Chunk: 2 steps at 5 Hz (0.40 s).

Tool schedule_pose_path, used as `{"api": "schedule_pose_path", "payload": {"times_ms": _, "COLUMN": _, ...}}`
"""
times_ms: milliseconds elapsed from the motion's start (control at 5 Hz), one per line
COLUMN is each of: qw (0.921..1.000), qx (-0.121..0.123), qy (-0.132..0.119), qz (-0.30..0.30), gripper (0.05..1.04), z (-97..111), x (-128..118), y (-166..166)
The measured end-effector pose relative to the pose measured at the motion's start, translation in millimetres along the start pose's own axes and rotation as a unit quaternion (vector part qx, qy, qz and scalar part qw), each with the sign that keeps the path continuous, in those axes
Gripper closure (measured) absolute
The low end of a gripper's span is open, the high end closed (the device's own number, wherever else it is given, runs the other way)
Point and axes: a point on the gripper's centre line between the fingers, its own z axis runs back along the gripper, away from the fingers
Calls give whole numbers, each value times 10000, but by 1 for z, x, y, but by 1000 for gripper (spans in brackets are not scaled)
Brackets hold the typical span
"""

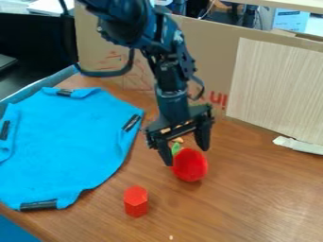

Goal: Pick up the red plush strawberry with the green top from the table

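the gripper (pixel 187 156) is held wide open, with no grip seen. just below its fingertips the red round toy (pixel 191 165) is set; nearer the camera, the red block (pixel 136 203). alignment over the toy is judged in hand; for a grasp, careful centring and lowering would be needed before closing.

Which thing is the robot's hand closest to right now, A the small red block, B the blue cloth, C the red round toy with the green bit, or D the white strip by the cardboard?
C, since the hand hangs open right at the red round toy, while the small red block stands apart, nearer the camera.
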Motion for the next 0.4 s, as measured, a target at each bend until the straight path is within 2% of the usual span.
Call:
{"api": "schedule_pose_path", "payload": {"times_ms": 200, "qw": 9998, "qx": 167, "qy": -106, "qz": 54, "gripper": 129, "z": -18, "x": 10, "y": 1}}
{"api": "schedule_pose_path", "payload": {"times_ms": 400, "qw": 9992, "qx": 331, "qy": -189, "qz": 79, "gripper": 348, "z": -28, "x": 15, "y": 5}}
